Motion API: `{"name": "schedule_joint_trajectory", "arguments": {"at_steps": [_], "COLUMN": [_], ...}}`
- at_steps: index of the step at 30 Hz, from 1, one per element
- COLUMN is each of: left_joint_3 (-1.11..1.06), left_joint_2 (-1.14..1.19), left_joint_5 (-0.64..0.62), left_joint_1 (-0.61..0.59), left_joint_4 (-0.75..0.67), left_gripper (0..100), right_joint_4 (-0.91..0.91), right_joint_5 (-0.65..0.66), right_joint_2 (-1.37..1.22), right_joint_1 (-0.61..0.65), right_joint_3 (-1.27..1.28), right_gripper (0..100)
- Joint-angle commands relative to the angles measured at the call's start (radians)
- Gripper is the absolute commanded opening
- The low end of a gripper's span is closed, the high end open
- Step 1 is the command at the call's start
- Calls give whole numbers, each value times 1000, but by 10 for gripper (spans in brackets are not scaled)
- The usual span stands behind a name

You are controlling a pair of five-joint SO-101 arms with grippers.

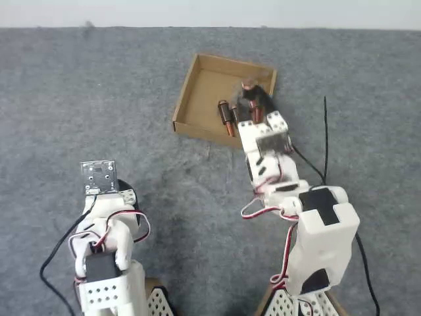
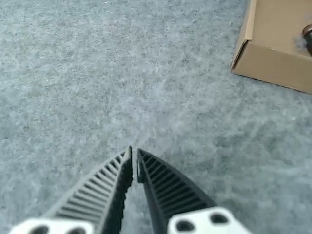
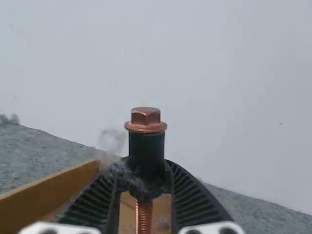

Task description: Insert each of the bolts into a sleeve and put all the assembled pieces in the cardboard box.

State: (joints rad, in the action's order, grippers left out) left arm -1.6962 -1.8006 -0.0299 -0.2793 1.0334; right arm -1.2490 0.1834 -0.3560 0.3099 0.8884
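right end effector (image 3: 145, 169) clamps the sleeve (image 3: 146, 148) above the cardboard box (image 3: 48, 187), bolt head (image 3: 146, 119) jutting beyond.

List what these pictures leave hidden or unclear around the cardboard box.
1. High view: the right gripper covers the near right corner of the cardboard box, so the count of assembled pieces inside is uncertain.
2. Left wrist view: the frame edge cuts off most of the box and a dark object in it, which is unidentifiable.
3. Right wrist view: the threaded end of the sleeved bolt runs off the frame edge, and the gripper hides the box floor.
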Motion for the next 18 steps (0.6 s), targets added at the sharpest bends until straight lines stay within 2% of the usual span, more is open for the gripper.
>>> {"name": "schedule_joint_trajectory", "arguments": {"at_steps": [1, 4, 7, 10, 13, 18], "left_joint_3": [12, 12, 12, 12, 12, 12], "left_joint_2": [-20, -20, -20, -20, -20, -20], "left_joint_5": [12, 12, 15, 80, 140, 143], "left_joint_1": [-5, -5, -5, -5, -5, -5], "left_joint_4": [2, 0, 0, 2, 3, 3], "left_gripper": [11, 11, 11, 11, 11, 11], "right_joint_4": [220, 455, 720, 1004, 1264, 1575], "right_joint_5": [17, 6, -117, -216, -226, -221], "right_joint_2": [102, 94, 93, 93, 68, -50], "right_joint_1": [30, 44, 56, 58, 62, 101], "right_joint_3": [-176, -298, -427, -568, -707, -916], "right_gripper": [6, 6, 6, 6, 6, 6]}}
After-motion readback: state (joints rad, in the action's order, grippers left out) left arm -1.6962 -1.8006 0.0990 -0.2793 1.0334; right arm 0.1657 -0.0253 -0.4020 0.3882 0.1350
